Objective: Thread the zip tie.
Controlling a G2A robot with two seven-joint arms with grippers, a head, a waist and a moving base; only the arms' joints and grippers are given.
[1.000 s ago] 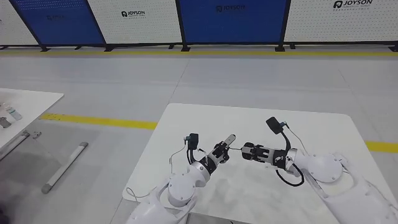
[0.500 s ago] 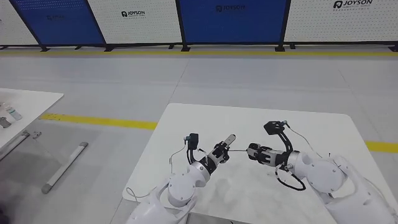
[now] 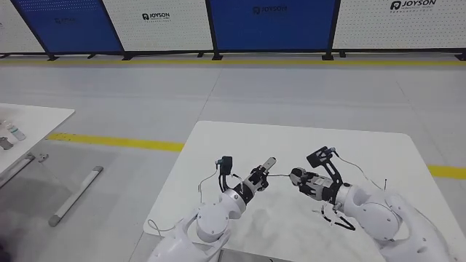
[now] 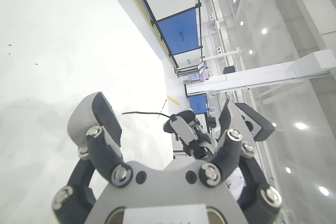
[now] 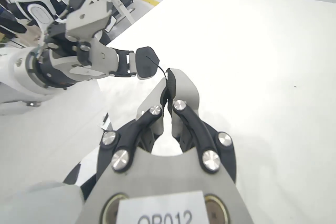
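A wide white bench [image 3: 364, 145] lies under both arms, and I see nothing resting on its surface. The two arms reach in from the near edge and meet close together over the middle of the bench, tips pointed toward each other.

The left gripper [image 4: 162, 100] has its fingers [image 4: 105, 117] spread wide, grasping nothing. The right gripper [image 5: 168, 76] sits just beyond it with its fingers [image 5: 172, 84] clenched together at the tips.

Pinched in those clenched tips is the zip tie [image 4: 141, 112], a thin black strand held in the air above the bench. Its free length sticks out sideways from the right gripper toward the left one. From the right wrist view the strand crosses in front of one left finger pad. I cannot tell if it touches.

By my reading, threading is not done. The tie looks like a single open strand with no closed loop, and I cannot make out its head. The tie is lifted and presented. What is left is taking hold of the loose end and feeding it through.
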